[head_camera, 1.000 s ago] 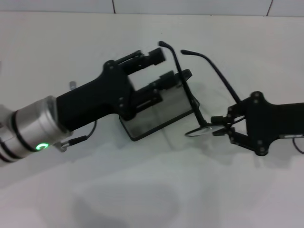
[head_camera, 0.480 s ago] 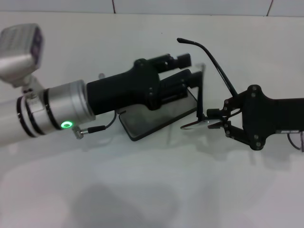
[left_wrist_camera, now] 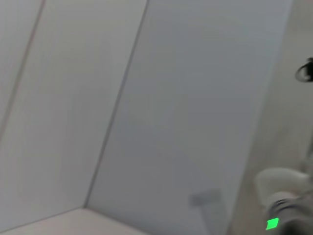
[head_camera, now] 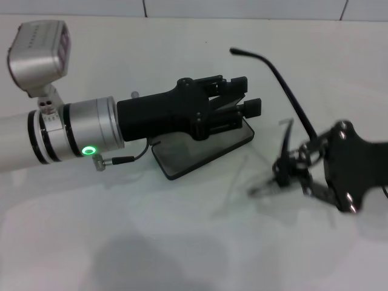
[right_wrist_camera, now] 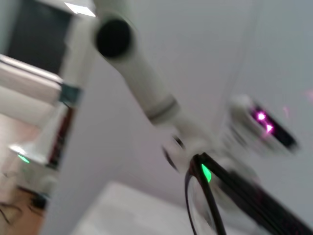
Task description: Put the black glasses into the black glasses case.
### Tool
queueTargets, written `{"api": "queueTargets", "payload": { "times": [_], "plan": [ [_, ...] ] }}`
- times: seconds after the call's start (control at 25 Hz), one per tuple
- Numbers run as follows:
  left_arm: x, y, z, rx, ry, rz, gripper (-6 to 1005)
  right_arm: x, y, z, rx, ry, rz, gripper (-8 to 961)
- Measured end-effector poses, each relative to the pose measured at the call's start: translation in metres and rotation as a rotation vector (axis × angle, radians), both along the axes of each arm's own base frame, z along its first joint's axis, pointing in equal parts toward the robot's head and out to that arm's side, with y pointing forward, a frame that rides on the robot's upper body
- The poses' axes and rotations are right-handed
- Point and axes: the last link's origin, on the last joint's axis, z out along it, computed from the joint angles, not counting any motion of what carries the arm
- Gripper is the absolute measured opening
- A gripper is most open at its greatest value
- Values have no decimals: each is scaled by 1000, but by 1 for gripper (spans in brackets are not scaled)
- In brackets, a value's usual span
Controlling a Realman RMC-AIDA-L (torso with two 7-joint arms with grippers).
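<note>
**Glasses in hand, case not yet loaded**

Jaws of my right gripper (head_camera: 290, 171) are clenched on the black glasses (head_camera: 285, 115), pinching the frame near its front end, out over the white counter (head_camera: 182, 242) and to the right of the case. The spectacles hang tilted from that grip: one long temple arm rises up and away toward the far wall, its curved tip the highest point, while the lens end smears into a blur beside my fingers. From my right wrist, a stretch of the black frame (right_wrist_camera: 205, 196) shows close up, with my other arm pale behind it.

Over on my left, the left gripper (head_camera: 245, 97) reaches in across the black glasses case (head_camera: 200, 151), which lies on the counter with a flat, glossy, greyish face turned upward. Those jaws sit over the far right end of the case; they are not pinching it, merely poised there, part open. My left wrist camera sees mostly bare wall, so it is no help.

So, as I judge it: the pick-up is done and the glasses are airborne and near the case, but clear of it. What remains is the main part — bringing the frame over the case, folding or laying the temple arms so they fit inside, letting go, and likely closing the lid. I would call it roughly halfway.
</note>
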Motion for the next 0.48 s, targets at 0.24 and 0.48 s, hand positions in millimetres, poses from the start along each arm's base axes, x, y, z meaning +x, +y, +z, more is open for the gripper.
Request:
{"api": "queueTargets", "payload": {
  "times": [0.24,0.48],
  "plan": [
    [-2,7,-8,31,50,28,579,-11,-25,3,-144,81,136,128],
    [8,2,-9,76,24,-62,579,-23,-8,-22,-257,57,0,129]
  ]
}}
